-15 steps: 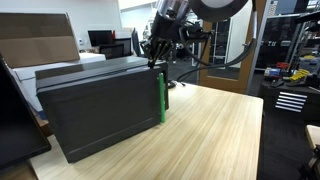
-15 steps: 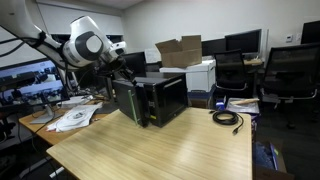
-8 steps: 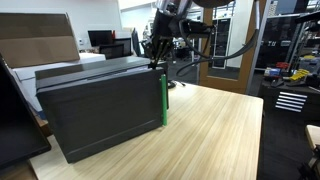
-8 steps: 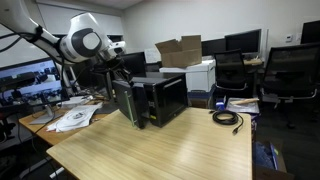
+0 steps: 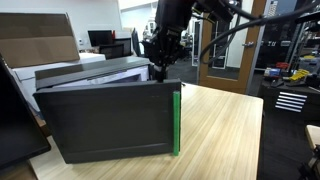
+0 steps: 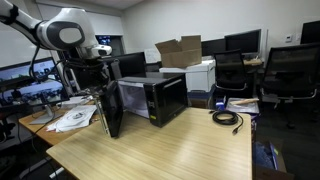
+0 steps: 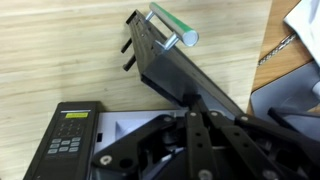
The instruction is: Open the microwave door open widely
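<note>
Three views examined. In an exterior view the microwave door [image 5: 105, 120] stands open from the microwave [image 5: 90, 70], its broad dark face toward the camera and its green strip [image 5: 177, 120] on the free vertical edge. The gripper [image 5: 163, 66] hangs at the door's top edge near that strip; whether its fingers are apart or together cannot be told. A light wooden table [image 5: 225, 130] carries the microwave, and a cardboard box [image 5: 40, 40] stands behind it. In an exterior view the door [image 6: 110, 112] juts out from the front of the microwave [image 6: 160, 98], with the arm [image 6: 65, 30] reaching down over it. Papers [image 6: 75, 118] lie beside the microwave on the door side, a black cable [image 6: 228, 118] lies on the opposite side, and office chairs [image 6: 290, 70] stand beyond. In the wrist view the door [image 7: 190, 75] runs edge-on and diagonally away from the microwave's button panel [image 7: 68, 135] and white interior [image 7: 130, 125]. The gripper [image 7: 196, 105] is against its upper edge, finger spacing unreadable.
</note>
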Controlling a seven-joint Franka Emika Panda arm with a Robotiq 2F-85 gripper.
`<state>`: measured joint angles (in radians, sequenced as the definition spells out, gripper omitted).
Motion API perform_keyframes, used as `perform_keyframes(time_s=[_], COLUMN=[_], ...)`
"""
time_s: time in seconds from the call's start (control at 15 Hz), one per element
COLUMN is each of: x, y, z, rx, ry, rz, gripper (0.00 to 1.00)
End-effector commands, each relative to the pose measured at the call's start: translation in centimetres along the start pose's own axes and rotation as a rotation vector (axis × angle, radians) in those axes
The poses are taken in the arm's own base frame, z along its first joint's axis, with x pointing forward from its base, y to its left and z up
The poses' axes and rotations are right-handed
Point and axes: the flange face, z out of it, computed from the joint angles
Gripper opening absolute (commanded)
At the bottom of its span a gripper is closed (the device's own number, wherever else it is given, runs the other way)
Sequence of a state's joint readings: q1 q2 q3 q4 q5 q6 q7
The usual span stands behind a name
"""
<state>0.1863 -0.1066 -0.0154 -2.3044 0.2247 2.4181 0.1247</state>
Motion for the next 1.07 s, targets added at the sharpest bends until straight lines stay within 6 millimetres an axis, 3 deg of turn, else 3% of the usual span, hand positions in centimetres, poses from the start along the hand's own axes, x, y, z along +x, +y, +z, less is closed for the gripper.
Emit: perform_keyframes(time_s=[0.0, 0.4, 0.6, 0.8, 1.0], x=[-3.4, -5.4, -5.9, -5.6, -4.2], y=[-1.8, -3.8, -4.8, -5.7, -5.5], z=[0.4, -0.7, -2.5, -4.6, -5.7], rx=[0.109, 0.298, 0.325, 0.326, 0.264], ry=[-0.103, -0.29, -0.376, -0.357, -0.249], rz=[-0.127, -0.34, -0.471, -0.541, -0.516], gripper=[0.0, 0.0, 0.0, 0.0, 0.0])
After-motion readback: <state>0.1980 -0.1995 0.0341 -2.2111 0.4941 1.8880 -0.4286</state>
